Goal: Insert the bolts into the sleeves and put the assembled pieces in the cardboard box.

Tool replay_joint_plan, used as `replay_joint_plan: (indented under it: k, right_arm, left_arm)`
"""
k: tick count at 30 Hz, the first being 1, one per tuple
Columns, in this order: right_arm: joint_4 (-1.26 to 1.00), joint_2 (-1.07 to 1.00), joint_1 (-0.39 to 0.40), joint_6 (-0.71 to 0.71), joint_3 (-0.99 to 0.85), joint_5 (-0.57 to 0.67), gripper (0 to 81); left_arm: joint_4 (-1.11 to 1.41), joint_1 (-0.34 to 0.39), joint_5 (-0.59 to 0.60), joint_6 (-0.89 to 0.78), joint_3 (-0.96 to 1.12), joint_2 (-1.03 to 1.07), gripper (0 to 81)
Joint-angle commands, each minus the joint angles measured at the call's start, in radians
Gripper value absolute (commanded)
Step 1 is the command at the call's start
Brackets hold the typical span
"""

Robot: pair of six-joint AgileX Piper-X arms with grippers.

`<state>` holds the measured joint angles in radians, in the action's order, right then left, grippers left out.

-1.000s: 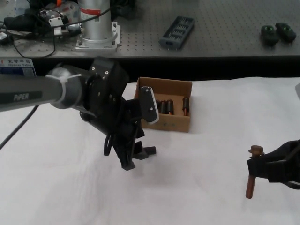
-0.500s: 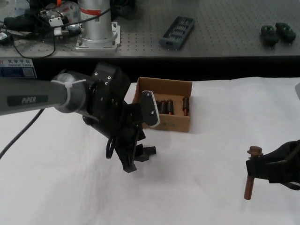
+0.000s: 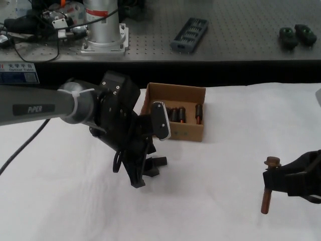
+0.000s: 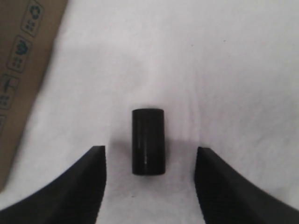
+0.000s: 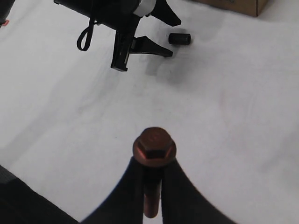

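Left wrist view, sleeve [image 4: 148,142] centred inside spread left pincer [image 4: 149,151], untouched

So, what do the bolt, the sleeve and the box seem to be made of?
Bolt: likely metal, copper-brown, faint sheen on the hex head.
Sleeve: matte black; plastic or coated metal, unclear.
Box: plain brown cardboard, printed symbols on its wall.

1 black sleeve [image 4: 148,142] lies on its side on the white-covered table [image 4: 219,65]. It sits between the 2 dark fingers [image 4: 81,189] of the left end effector [image 4: 149,154], which stand spread apart. There is a visible gap on each side, so the sleeve touches neither finger. A cardboard box [image 4: 18,74] wall with printed symbols stands near, apart from the sleeve.
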<state>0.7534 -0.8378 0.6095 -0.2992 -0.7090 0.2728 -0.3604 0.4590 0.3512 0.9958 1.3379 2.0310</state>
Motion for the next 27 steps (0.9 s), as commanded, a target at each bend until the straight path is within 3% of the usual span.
replay_joint_plan:
  k: [1,9,17,27]
  right_arm:
    - [-0.012,0.008,-0.002,0.007,-0.002,0.016,1.9]
    - [-0.014,0.008,-0.002,0.007,-0.002,0.016,1.9]
    - [-0.030,0.008,-0.002,0.001,-0.002,0.036,1.9]
    - [-0.035,0.008,-0.002,0.001,-0.002,0.044,1.9]
  left_arm:
    - [0.010,0.006,0.007,0.022,0.012,0.013,37.2]
    - [0.009,0.031,0.007,0.029,0.017,0.043,34.0]
    - [-0.013,0.053,-0.036,0.029,0.017,0.043,9.5]
    - [-0.158,0.056,-0.221,0.051,0.020,0.031,0.6]
